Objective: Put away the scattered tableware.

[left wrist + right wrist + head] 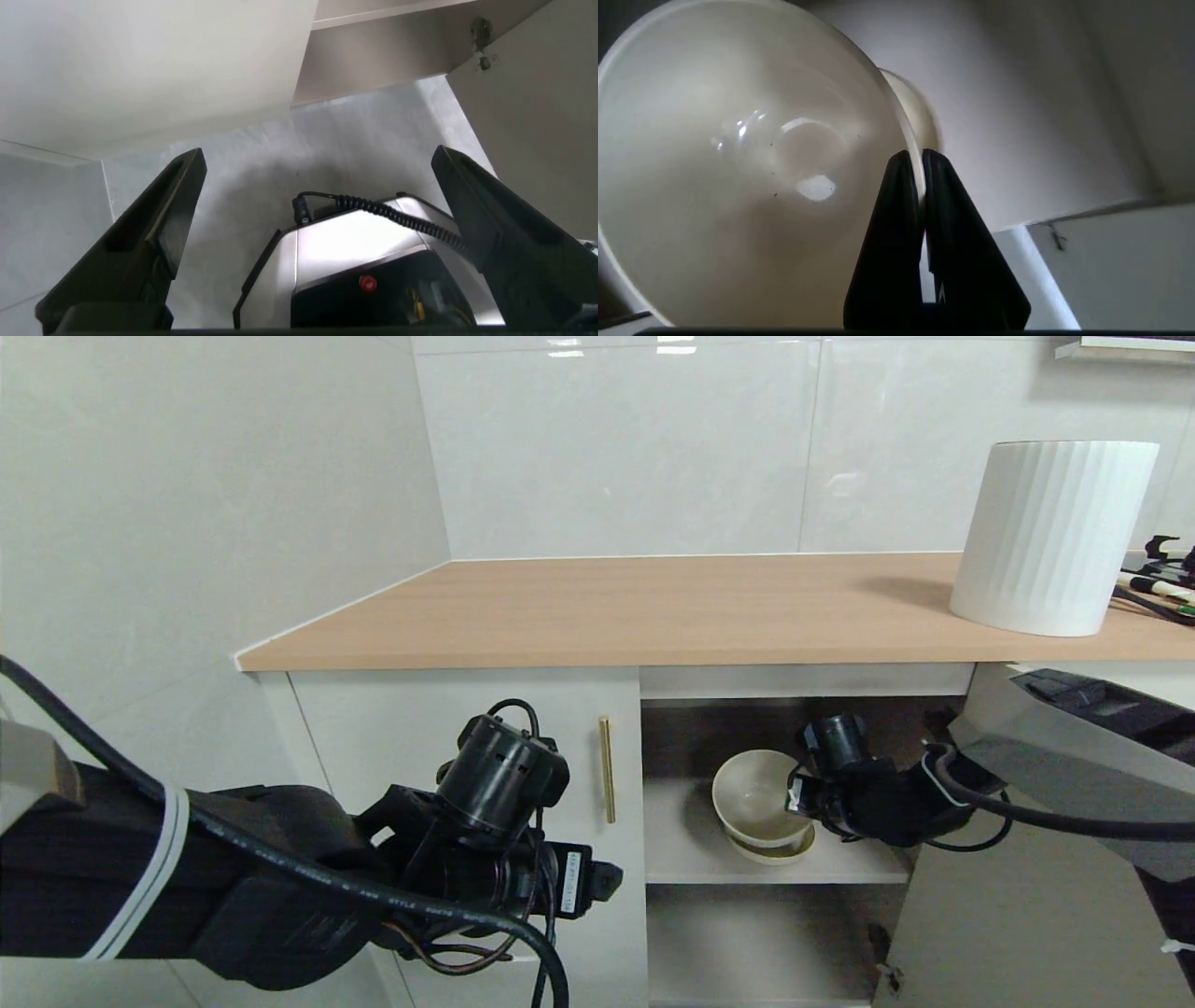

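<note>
Bowl [761, 793] first: your right gripper [798, 800] has it pinched by the rim, one finger inside and one outside, so that hand is closed on the bowl and carrying it tilted, mouth turned toward the cabinet opening. It hangs inside the open cabinet over the upper shelf [686, 863], right above a second shallow dish [770, 849] lying there; whether the two are touching I cannot tell from the head view. That is where it could go wrong: a rim pinch on a glazed, tilted bowl is a thin hold, and if you let go at this angle it may roll off the dish below or clatter against it and chip. Level it and seat it before you release. Watch your wrist and its cable too, they sit near the open door [1027, 933] on that side, and a wide withdrawal could knock it. Further out, your left gripper [597, 882] hangs low in front of the closed door [448, 728], fingers spread and holding nothing, just beside the brass handle [606, 770]; a careless swing there could nudge it. Up on the counter [653, 607] a white ribbed container [1055, 537] stands well apart from all this.
</note>
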You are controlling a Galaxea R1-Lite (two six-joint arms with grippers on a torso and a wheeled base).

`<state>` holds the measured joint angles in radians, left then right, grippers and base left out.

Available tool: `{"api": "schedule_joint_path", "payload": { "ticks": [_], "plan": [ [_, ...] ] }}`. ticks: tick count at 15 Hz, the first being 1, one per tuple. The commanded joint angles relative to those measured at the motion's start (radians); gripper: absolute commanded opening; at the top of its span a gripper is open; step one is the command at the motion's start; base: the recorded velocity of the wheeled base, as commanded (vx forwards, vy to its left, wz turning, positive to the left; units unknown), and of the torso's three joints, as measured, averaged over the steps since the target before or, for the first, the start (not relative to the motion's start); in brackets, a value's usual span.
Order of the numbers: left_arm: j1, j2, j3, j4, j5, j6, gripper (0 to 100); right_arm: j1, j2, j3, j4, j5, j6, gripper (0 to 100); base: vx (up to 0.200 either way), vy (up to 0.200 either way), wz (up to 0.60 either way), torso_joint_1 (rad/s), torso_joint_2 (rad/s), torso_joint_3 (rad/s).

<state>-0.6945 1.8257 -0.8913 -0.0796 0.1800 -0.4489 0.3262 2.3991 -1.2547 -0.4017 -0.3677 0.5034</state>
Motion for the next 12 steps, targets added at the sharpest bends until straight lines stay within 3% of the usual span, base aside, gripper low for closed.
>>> {"api": "schedule_joint_path", "payload": {
  "ticks": [1,12],
  "plan": [
    [0.000,0.000,-0.002,0.000,0.001,-0.001,100,-0.012,0.040,-0.026,0.006,0.000,-0.002,0,0.000,0.000,0.00,0.000,0.00,0.000],
    [0.000,0.000,-0.003,0.000,0.001,-0.001,100,-0.013,0.074,-0.075,0.040,-0.002,-0.003,0,0.000,0.000,0.00,0.000,0.00,0.000]
  ]
}}
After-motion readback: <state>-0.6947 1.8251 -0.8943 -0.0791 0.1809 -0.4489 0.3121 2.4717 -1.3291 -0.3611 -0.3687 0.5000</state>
